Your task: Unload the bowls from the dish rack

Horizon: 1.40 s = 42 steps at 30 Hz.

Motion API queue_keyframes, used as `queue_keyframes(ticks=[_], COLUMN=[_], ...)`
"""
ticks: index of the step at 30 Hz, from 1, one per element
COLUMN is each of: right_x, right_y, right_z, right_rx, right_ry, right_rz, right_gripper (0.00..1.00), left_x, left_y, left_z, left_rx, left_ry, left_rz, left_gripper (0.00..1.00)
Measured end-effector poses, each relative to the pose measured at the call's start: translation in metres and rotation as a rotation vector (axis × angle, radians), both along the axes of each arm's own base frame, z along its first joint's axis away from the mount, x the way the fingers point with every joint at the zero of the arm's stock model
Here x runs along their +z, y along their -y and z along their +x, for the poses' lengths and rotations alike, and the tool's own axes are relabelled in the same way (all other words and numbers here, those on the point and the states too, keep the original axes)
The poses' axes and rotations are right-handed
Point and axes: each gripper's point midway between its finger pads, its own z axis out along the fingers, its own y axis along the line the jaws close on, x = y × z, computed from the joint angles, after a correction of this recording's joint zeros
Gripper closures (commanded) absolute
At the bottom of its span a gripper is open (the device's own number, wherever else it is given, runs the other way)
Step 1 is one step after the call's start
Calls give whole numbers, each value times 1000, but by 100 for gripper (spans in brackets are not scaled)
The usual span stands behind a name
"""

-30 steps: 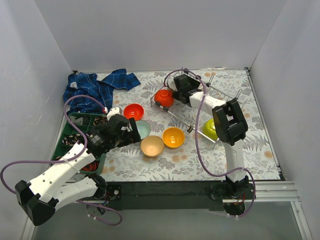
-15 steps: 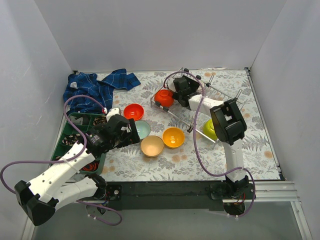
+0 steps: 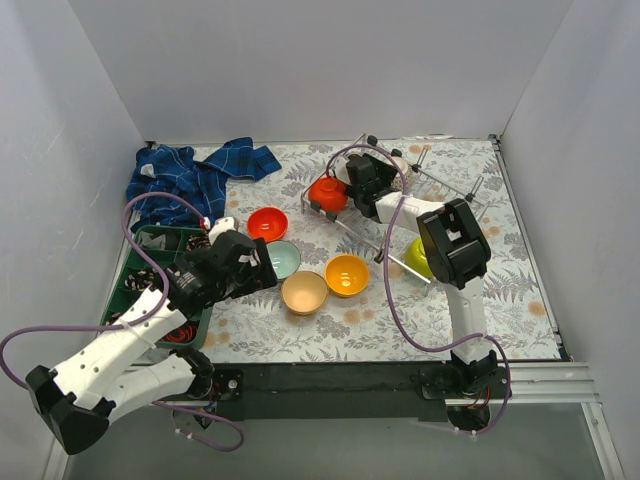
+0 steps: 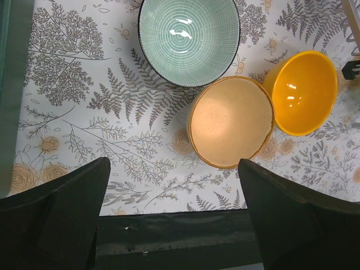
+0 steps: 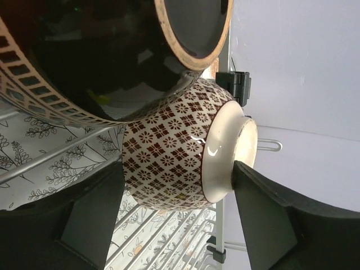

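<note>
The silver dish rack [image 3: 447, 192] stands at the back right. It holds a red-orange bowl [image 3: 327, 193], a lime green bowl [image 3: 420, 258], a dark brown bowl [image 5: 112, 50] and a white-brown patterned bowl [image 5: 174, 152] lying upside down. My right gripper [image 3: 366, 181] is open inside the rack, and in the right wrist view its fingers [image 5: 177, 169] straddle the patterned bowl, one at the foot. On the mat sit a red-orange bowl [image 3: 267, 222], a pale mint bowl [image 4: 188, 34], a beige bowl [image 4: 230, 129] and a yellow-orange bowl [image 4: 304, 93]. My left gripper [image 4: 173, 166] is open and empty, near the mint bowl.
A green compartment tray [image 3: 150, 262] with small items lies at the left edge. A crumpled blue cloth [image 3: 195, 175] lies at the back left. The black front edge [image 4: 169, 236] of the table runs just below my left gripper. Grey walls enclose the table.
My right gripper has barely moved among the bowls in the rack. My left arm has barely moved; the bowls on the mat have not moved.
</note>
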Motion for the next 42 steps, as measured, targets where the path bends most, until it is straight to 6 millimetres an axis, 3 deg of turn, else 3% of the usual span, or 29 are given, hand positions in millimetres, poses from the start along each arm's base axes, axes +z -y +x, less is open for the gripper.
queue_keyframes(ticks=[6, 15, 25, 42], right_x=[-2, 3, 16, 58], right_y=[0, -2, -5, -15], right_z=[-1, -9, -38, -96], right_rx=[3, 27, 30, -40], right_ry=[2, -6, -106, -217], right_rz=[-1, 37, 140, 486], right_gripper=[55, 76, 87, 96], left_x=[4, 12, 25, 43], left_y=[-1, 1, 12, 50], left_z=[-1, 2, 12, 42], left_rx=[5, 3, -21, -130], left_ry=[11, 39, 101, 259], left_rz=[-14, -37, -80, -180], left_gripper=[2, 2, 2, 2])
